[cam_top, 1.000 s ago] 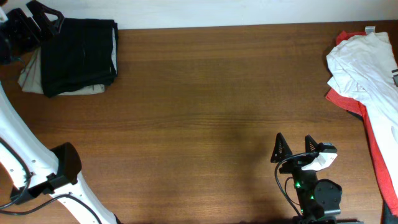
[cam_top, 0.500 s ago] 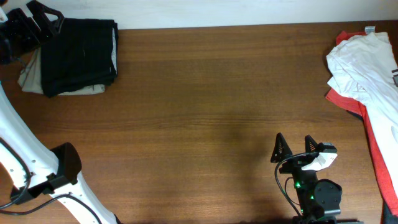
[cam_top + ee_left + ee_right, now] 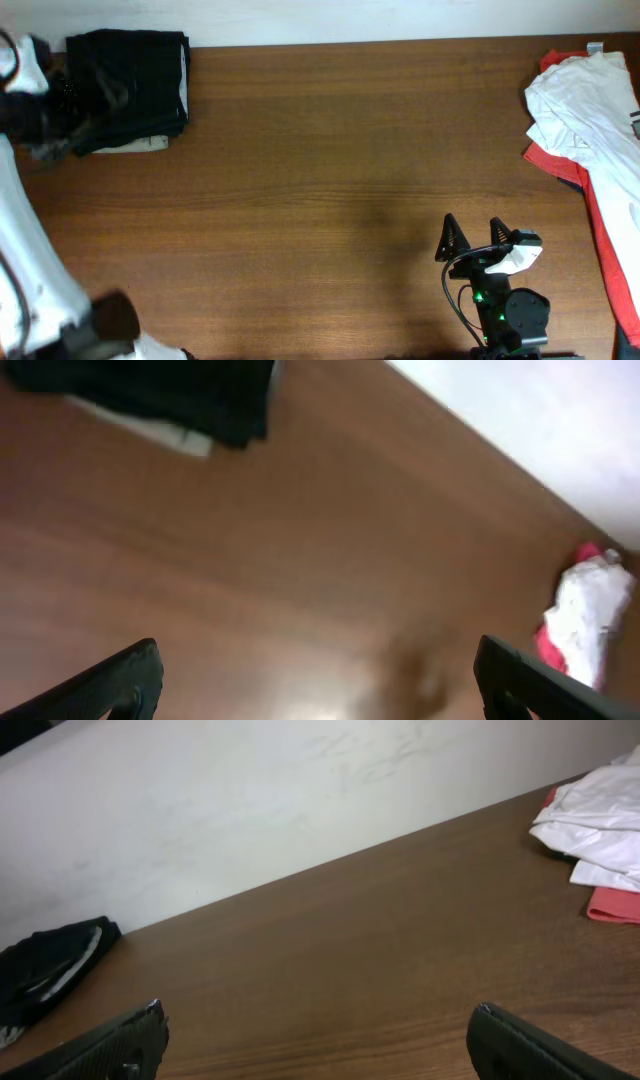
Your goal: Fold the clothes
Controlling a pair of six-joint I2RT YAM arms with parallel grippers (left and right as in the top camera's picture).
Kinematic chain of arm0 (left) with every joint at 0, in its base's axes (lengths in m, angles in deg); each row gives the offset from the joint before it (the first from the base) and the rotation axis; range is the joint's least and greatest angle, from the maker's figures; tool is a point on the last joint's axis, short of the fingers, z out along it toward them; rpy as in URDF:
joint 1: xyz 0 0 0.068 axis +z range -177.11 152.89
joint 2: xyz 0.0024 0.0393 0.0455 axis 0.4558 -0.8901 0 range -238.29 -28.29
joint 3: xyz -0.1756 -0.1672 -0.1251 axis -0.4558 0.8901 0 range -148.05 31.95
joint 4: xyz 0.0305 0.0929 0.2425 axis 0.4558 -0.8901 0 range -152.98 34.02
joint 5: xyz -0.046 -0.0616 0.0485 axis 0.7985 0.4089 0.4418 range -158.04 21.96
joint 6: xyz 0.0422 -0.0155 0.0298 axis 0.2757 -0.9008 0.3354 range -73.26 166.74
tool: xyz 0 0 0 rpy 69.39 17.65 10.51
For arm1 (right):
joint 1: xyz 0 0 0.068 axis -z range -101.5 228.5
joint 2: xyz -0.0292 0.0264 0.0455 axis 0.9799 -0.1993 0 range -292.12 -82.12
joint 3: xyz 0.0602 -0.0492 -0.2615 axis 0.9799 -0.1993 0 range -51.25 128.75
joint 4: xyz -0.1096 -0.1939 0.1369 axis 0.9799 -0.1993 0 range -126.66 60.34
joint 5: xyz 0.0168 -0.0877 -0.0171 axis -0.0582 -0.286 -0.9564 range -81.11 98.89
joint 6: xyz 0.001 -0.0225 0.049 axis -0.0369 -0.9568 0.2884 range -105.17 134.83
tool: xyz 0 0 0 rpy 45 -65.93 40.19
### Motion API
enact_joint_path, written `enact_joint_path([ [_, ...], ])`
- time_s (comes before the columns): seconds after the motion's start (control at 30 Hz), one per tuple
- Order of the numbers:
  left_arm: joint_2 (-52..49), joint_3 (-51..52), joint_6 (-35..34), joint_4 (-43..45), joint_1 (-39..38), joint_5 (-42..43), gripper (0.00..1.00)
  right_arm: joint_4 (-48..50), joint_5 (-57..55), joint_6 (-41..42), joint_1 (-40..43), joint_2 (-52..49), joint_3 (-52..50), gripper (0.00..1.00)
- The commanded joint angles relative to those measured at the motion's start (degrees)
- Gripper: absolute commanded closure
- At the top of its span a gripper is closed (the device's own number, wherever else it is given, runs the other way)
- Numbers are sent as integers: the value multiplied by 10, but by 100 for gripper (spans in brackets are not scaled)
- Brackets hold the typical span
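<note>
The black garment [image 3: 128, 90] lies folded into a neat rectangle at the far left corner of the desk [image 3: 320, 180]. It rests on a beige piece [image 3: 140, 145], of which I see only a pale strip at the near side of the stack. I judge these two as done. At the right edge, toward the far right corner, a white piece [image 3: 575, 105] lies crumpled on top of a red piece [image 3: 605, 220]. Neither is folded yet, so I think the task is about half finished. I count at least five garments in total: one black, one beige, one white, one red and a dark navy one under the red, in two piles well apart. The left gripper [image 3: 315, 670] is beside the black stack and is blurred in the overhead view; in its wrist view the fingers are spread wide and hold nothing. The right gripper [image 3: 473, 230] sits close to the near edge, its fingers also apart and empty.
</note>
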Motion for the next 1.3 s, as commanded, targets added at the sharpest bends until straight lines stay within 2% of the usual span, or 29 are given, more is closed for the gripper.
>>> enact_joint_path([
  [0.0,152,186,17,65,-2,-76,1,-4,-7,-6,-5,5,-3,1],
  [0.13,331,426,96,242,-39,-75,1,-4,-7,-6,-5,5,-3,1],
  [0.33,619,774,97,518,-101,-76,1,-4,-7,-6,-5,5,-3,1],
  [0.47,717,897,97,587,-103,-73,1,-4,-7,-6,-5,5,-3,1],
  [0.77,901,1191,97,926,-144,-76,1,-4,-7,-6,-5,5,-3,1],
  [0.87,940,1250,97,972,-145,-86,1,-4,-7,-6,-5,5,-3,1],
  [1.1,1009,1310,97,983,-148,-122,1,-4,-7,-6,-5,5,-3,1],
  [1.27,1015,1321,97,967,-192,-173,1,-4,-7,-6,-5,5,-3,1],
])
